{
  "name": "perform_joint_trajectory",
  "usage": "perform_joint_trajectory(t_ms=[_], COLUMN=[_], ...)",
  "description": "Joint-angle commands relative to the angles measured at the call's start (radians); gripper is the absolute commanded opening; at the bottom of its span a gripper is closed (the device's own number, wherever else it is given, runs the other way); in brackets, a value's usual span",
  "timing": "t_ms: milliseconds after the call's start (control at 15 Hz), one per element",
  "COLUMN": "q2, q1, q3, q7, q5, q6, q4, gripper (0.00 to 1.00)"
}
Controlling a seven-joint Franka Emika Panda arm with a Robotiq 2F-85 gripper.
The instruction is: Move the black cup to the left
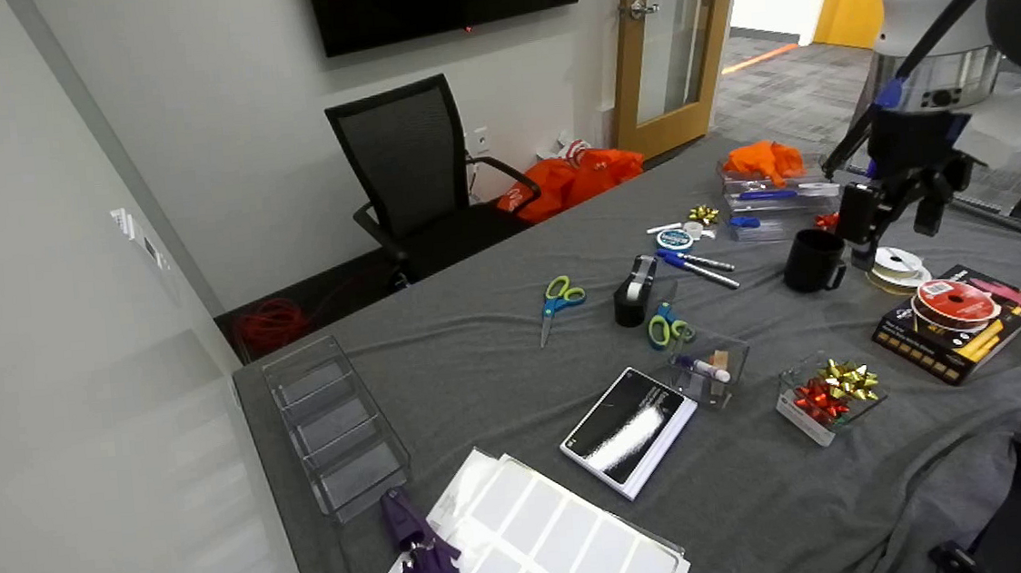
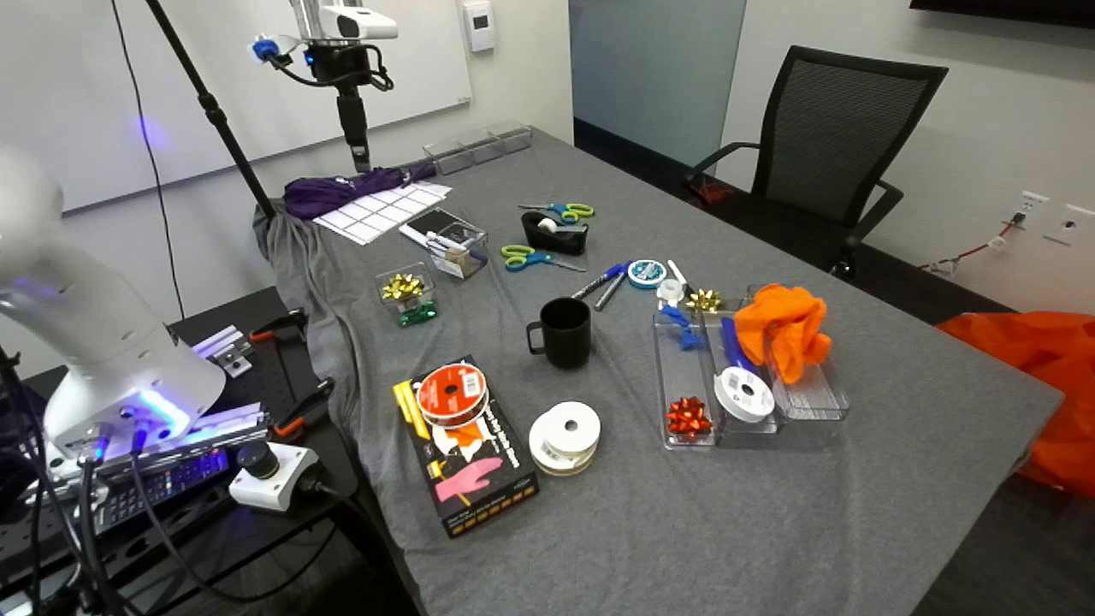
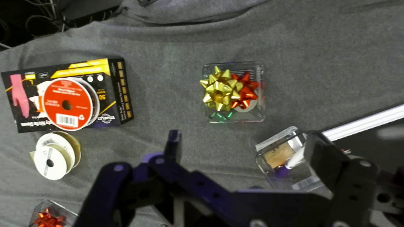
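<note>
The black cup (image 1: pixel 812 261) stands upright on the grey cloth-covered table, with its handle to one side. It also shows in an exterior view (image 2: pixel 566 332), beside white ribbon spools. In the wrist view the cup is hidden or out of view; a small dark curved edge behind the gripper's body cannot be identified. My gripper (image 3: pixel 245 140) is open, with its fingers wide apart and nothing between them. It hangs well above the table, apart from the cup, and shows in both exterior views (image 1: pixel 895 233) (image 2: pixel 362 161).
White ribbon spools (image 2: pixel 566 436) and a glove box (image 2: pixel 479 479) with a red spool on it lie near the cup. Clear trays (image 2: pixel 684 376), pens (image 1: pixel 701 270), scissors (image 1: pixel 557 301), a tape dispenser (image 1: pixel 634 295), a bow box (image 3: pixel 261 110) and a black-topped box (image 1: pixel 622 423) lie around.
</note>
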Motion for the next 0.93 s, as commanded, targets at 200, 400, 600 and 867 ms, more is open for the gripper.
perform_joint_trajectory(t_ms=[200, 400, 600, 867], q2=[-0.011, 0.013, 0.067, 0.151], q1=[-0.073, -0.093, -0.108, -0.103], q3=[-0.040, -0.070, -0.116, -0.191], q7=[-0.033, -0.041, -0.060, -0.163], q5=[-0.215, -0.241, -0.166, 0.049], q6=[0.169, 0.313, 0.456, 0.569], q4=[-0.128, -0.160, -0.144, -0.091], gripper=[1.00, 1.00, 1.00, 1.00])
